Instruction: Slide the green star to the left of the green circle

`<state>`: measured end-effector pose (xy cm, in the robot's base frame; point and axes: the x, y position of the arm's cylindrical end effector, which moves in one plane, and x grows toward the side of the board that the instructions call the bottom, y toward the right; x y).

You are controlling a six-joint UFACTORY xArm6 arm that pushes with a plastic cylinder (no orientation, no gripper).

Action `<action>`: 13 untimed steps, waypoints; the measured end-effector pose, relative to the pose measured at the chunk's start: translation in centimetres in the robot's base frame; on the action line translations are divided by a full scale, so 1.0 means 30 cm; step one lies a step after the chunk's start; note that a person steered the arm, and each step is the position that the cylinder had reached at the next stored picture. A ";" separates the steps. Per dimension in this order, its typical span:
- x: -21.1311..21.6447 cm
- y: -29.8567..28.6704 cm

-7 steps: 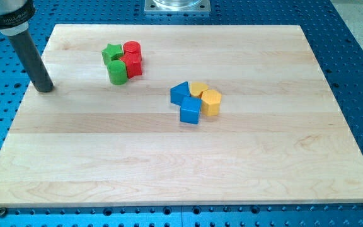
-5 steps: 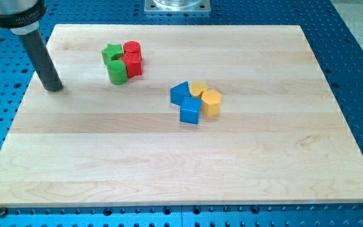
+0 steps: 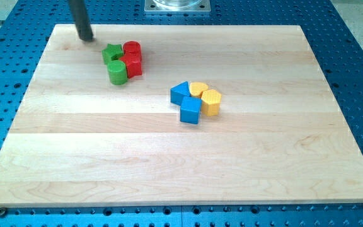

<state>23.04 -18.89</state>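
Observation:
The green star (image 3: 112, 52) lies near the board's top left, touching the green circle (image 3: 117, 72), which sits just below it. A red circle (image 3: 132, 49) and a red block (image 3: 132, 64) press against their right sides. My tip (image 3: 86, 38) rests on the board up and to the left of the green star, a short gap away from it and touching no block.
A second cluster sits near the board's middle: a blue block (image 3: 181, 93), a blue cube (image 3: 190, 111), a yellow block (image 3: 198, 89) and a yellow block (image 3: 212, 102). The wooden board (image 3: 169, 170) lies on a blue perforated table, with a metal mount (image 3: 177, 6) at the top.
My tip has moved from the board's left edge up and to the right, to a spot near the top edge close to the green star. No block has moved.

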 end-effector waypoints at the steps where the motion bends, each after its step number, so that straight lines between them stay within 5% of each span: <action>1: 0.005 0.235; 2: 0.048 0.198; 3: 0.299 0.100; 4: 0.395 0.021; 7: 0.405 0.047; 9: 0.583 0.075; 13: 0.462 0.159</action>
<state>36.88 -14.12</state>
